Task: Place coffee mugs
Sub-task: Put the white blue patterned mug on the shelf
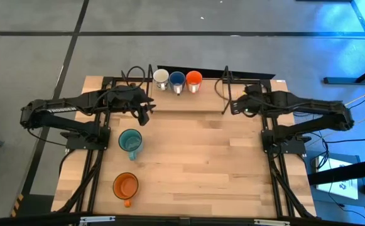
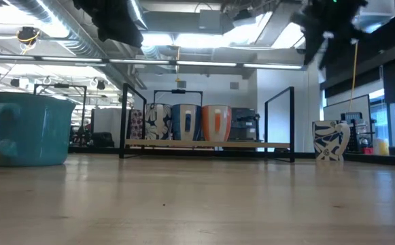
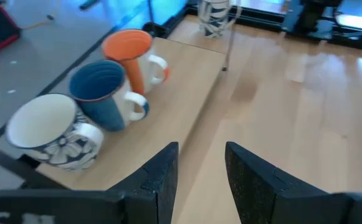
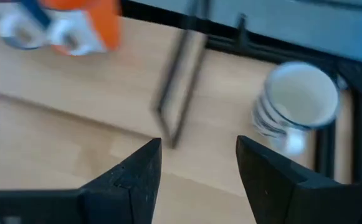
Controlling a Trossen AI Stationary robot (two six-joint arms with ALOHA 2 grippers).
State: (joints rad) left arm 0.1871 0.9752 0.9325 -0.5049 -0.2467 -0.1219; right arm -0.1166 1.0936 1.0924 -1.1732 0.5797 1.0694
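Three coffee mugs stand upright in a row on a raised wooden shelf (image 1: 195, 103) at the table's far edge: a white patterned one (image 1: 161, 76), a dark blue one (image 1: 177, 79) and an orange one (image 1: 194, 78). A teal mug (image 1: 130, 142) and a second orange mug (image 1: 125, 186) stand on the table at the near left. Another white patterned mug (image 4: 296, 106) stands by the far right frame. My left gripper (image 3: 200, 174) hovers open just near of the shelf's left end. My right gripper (image 4: 198, 168) hovers open above the shelf's right end. Neither holds anything.
Black metal frames (image 1: 226, 78) stand upright at both ends of the shelf. Black rails (image 1: 97, 169) run along the table's left and right sides. Bare wood (image 1: 201, 163) lies across the middle and near right of the table.
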